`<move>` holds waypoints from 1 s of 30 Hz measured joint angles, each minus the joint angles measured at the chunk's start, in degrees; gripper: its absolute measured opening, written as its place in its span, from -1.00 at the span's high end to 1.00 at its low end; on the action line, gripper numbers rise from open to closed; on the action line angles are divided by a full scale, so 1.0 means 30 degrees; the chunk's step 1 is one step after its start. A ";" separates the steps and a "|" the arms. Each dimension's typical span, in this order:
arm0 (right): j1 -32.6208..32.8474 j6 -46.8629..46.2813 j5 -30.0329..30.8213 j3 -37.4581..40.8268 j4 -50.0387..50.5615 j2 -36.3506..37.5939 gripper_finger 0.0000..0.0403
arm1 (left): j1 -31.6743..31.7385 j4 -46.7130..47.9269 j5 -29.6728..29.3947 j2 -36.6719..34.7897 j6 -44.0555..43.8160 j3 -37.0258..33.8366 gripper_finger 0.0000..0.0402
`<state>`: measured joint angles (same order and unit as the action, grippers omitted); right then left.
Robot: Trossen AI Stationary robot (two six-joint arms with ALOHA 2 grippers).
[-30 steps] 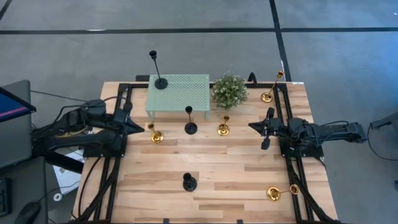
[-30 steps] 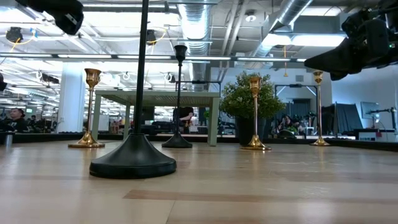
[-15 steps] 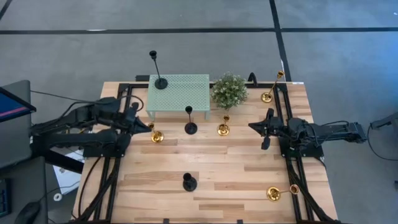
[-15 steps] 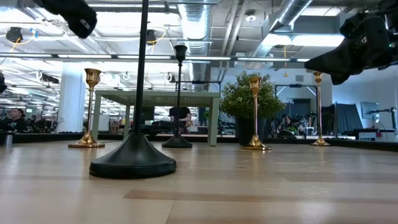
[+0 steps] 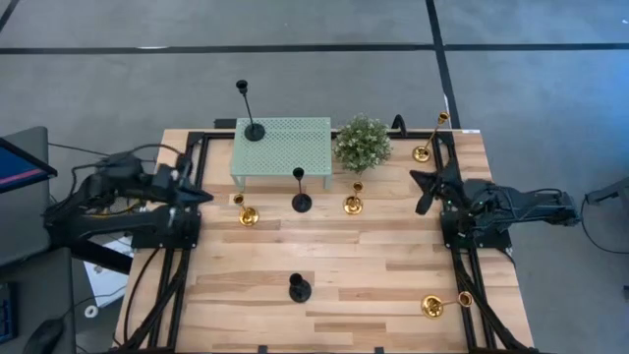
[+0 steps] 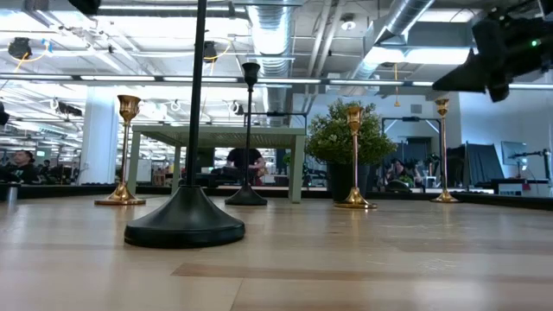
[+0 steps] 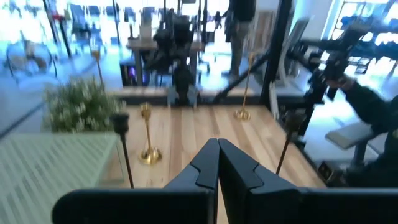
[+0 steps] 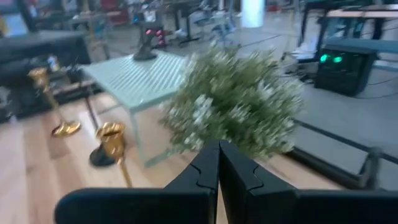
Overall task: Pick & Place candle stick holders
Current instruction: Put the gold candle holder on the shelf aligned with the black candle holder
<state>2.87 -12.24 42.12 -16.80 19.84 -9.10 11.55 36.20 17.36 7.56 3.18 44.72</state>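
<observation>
While both arms hang back at the table's edges, every holder stands untouched.
Left gripper (image 5: 204,196): up off the wood at the left edge, fingers pressed together, nothing in them, pointing toward the middle of the table.
Left gold holder (image 5: 246,213): upright on the wood, just beside that gripper's tip and in front of the mint table's left leg.
Black holder on the mint table (image 5: 254,129): standing on the mesh top at its far left corner, stem leaning away in the overhead view.
Mint table (image 5: 295,147): at the far side of the table, left of the potted plant (image 5: 363,143).
Near black holder (image 5: 299,288): alone on the near-centre boards, well apart from both arms; it fills the low view.
Middle black holder (image 5: 301,202): upright just in front of the mint table.
Centre gold holder (image 5: 353,203): upright, in front of the plant.
Far gold holder (image 5: 424,149): upright at the far right corner, beside the rail.
Right gripper (image 5: 421,182): raised by the right rail, fingers closed tight and empty, aimed at the plant.
Near gold holder (image 5: 435,305): standing upright at the near right, toward the right edge.
</observation>
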 joint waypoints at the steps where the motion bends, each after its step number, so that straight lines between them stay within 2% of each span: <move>1: 0.0000 0.0028 0.0504 -0.0149 -0.0021 0.0000 1.00 | -0.0007 -0.0056 -0.0007 -0.0160 -0.0017 0.0091 0.97; 5: 0.0000 0.0046 0.2476 -0.0426 0.0200 0.0000 1.00 | -0.0007 0.0040 -0.0026 -0.0434 -0.0124 0.0272 0.97; 12: -0.0015 -0.0632 0.4714 -0.0488 0.1230 0.0000 1.00 | -0.0007 -0.0026 -0.0070 0.0085 -0.0138 0.0294 0.95; 17: -0.0015 -0.3093 0.7198 -0.0488 0.3011 -0.0114 1.00 | -0.0007 -0.0058 -0.0070 0.0258 -0.0138 0.0294 0.95; 23: -0.0015 -0.5660 0.7493 -0.0187 0.4034 -0.0562 1.00 | -0.0007 -0.0070 -0.0070 0.0237 -0.0138 0.0294 0.95; 30: -0.0015 -0.5899 0.7494 0.0727 0.4123 -0.1760 0.99 | -0.0007 -0.0070 -0.0062 0.0237 -0.0138 0.0294 0.95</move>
<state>2.83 -29.93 64.60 -14.62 32.21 -14.38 11.53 35.99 17.17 8.27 2.76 45.60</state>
